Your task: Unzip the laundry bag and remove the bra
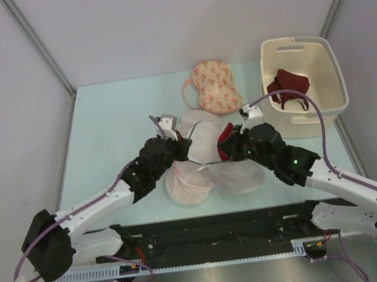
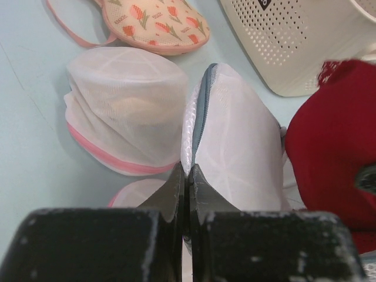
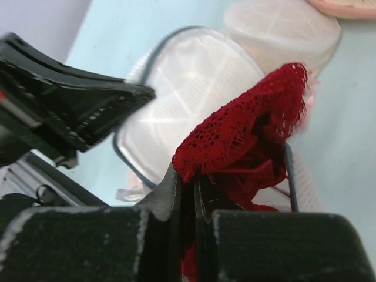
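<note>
The white mesh laundry bag (image 1: 203, 142) with a grey zip rim stands open at mid-table. My left gripper (image 1: 179, 141) is shut on its rim; in the left wrist view the rim (image 2: 201, 103) rises straight from my closed jaws. My right gripper (image 1: 228, 151) is shut on the dark red lace bra (image 1: 226, 133), which sticks partly out of the bag. In the right wrist view the bra (image 3: 241, 132) bunches above my jaws, with the bag (image 3: 188, 88) behind it. The bra also shows at the right of the left wrist view (image 2: 335, 153).
Two mesh pouches with pink trim lie close by (image 2: 123, 106) (image 1: 188, 183). A peach patterned pouch (image 1: 214, 85) lies at the back. A cream basket (image 1: 325, 71) at the right holds another dark red garment (image 1: 287, 90).
</note>
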Robot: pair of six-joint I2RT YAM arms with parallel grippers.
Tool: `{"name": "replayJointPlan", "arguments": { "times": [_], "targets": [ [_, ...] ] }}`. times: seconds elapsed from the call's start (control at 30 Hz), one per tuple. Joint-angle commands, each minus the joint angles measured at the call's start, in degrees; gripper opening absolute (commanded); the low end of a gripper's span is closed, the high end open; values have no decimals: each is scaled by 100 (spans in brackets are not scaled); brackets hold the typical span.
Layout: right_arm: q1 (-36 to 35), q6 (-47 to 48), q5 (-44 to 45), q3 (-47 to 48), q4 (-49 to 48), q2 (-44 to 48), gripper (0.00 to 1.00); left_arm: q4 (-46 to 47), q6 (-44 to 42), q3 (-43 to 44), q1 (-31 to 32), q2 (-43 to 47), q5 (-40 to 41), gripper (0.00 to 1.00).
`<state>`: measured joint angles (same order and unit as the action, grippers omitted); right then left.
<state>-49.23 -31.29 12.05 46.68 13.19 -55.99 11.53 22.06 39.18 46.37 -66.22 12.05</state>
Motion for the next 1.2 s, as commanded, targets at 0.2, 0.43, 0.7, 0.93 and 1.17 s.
{"name": "replayJointPlan", "arguments": {
  "times": [0.2, 0.43, 0.7, 0.93, 1.17],
  "targets": [
    [211, 26, 60, 298, -1257, 193, 0, 200, 149, -59, 30, -111, -62, 1],
    [1099, 395, -335, 1378, -1644, -61, 0, 455, 44, -174, 153, -286, -151, 0],
    [2057, 141, -256, 1977, -2381, -184, 0, 615, -184, -175, 249, -146, -170, 0],
    [2444, 473, 244, 2565, -2945, -624, 0, 377, -440, -59, 487, 135, 78, 0],
    [3902, 511, -35, 3488, -2348, -1010, 0, 131, -448, -95, 531, 399, 104, 0]
  ]
}}
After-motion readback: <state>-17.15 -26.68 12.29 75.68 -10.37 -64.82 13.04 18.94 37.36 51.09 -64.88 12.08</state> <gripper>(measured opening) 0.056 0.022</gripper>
